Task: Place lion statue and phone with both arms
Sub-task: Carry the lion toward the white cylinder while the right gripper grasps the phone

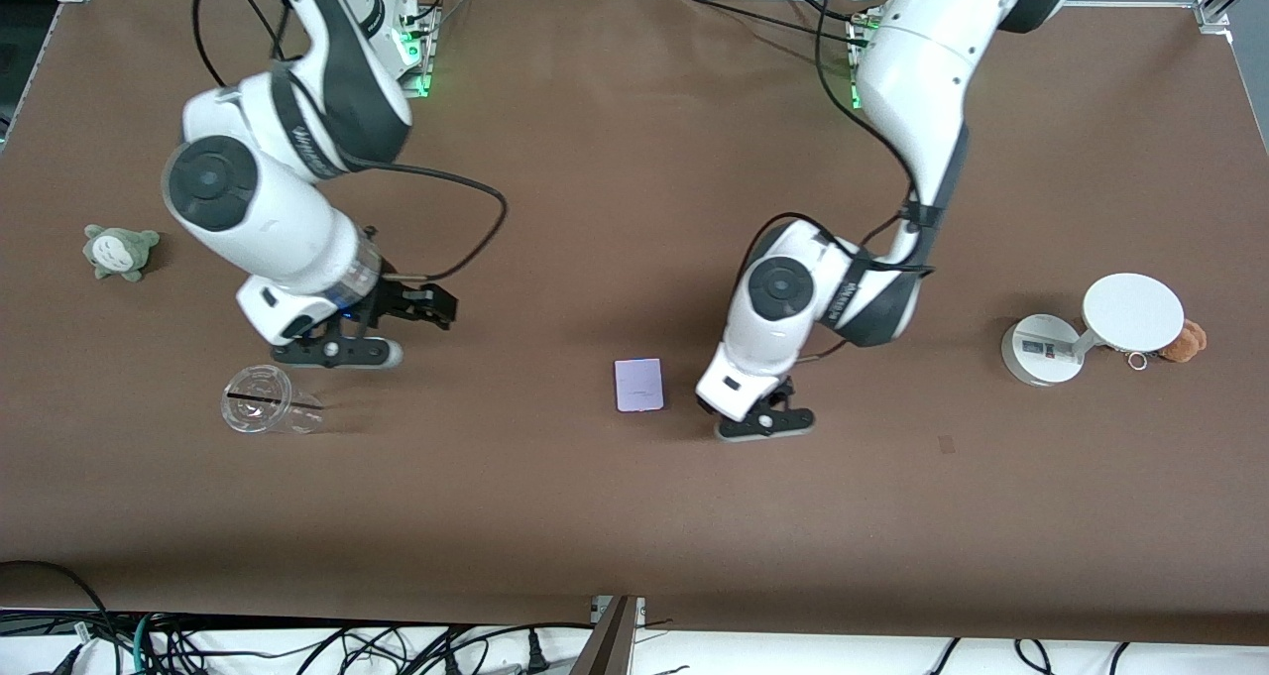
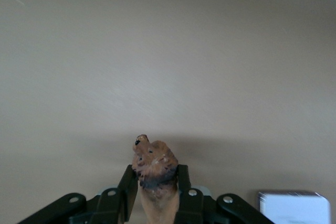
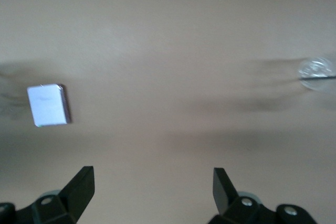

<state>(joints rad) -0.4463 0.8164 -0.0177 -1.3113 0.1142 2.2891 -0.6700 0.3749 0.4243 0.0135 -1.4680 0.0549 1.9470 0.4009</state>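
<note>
Holding the lion statue (image 2: pixel 154 174) head-out, our left gripper (image 1: pixel 765 419) is clamped on it, low over the table (image 1: pixel 634 516) just beside the phone (image 1: pixel 639 385), toward the left arm's end. Phone lies flat mid-table. Our right gripper (image 3: pixel 152 190), fingers wide apart & empty, hangs near the plastic cup (image 1: pixel 266 400), well apart from the phone, so left arm's nearer.

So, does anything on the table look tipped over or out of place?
No. The clear plastic cup stands upright on the table, below the open right gripper. The phone lies flat; the left gripper holds the lion statue.
</note>
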